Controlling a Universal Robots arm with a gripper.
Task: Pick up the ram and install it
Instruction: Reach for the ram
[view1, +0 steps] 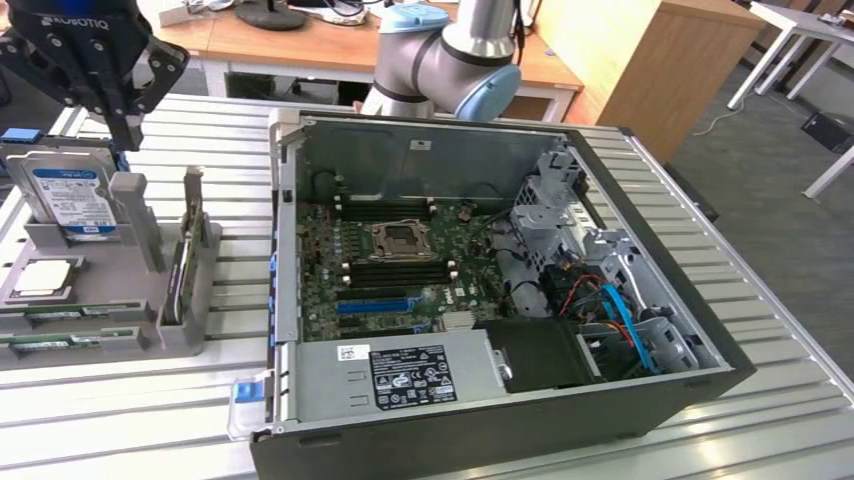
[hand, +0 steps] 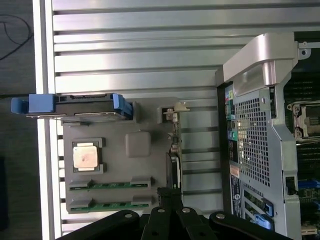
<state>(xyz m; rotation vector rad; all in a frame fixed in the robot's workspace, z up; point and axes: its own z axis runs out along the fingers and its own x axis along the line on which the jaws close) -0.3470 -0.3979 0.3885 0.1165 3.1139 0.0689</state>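
Grey plastic forms the tray (hand: 145, 170) on the ribbed metal worktop (hand: 140, 55), and in it stand two green boards side by side in long slots: one ram stick (hand: 110, 185) and a second ram stick (hand: 110, 205), both on edge and untouched. Just beside them in the tray sits a square silver processor (hand: 85, 156), and beyond that a hard drive (view1: 67, 200) stands on edge, its blue and white label too small to read. The black gripper (view1: 119, 135) hangs above the tray with its fingers pressed together on nothing, apart from both sticks; its body carries the word ROBOTIQ, seen right way up. To the exterior view's right of the tray stands an open computer case (view1: 667, 290) with the green motherboard (view1: 400, 260) bare inside. The power supply (view1: 400, 375) in the case bears a black label and a small white one, neither of them legible.
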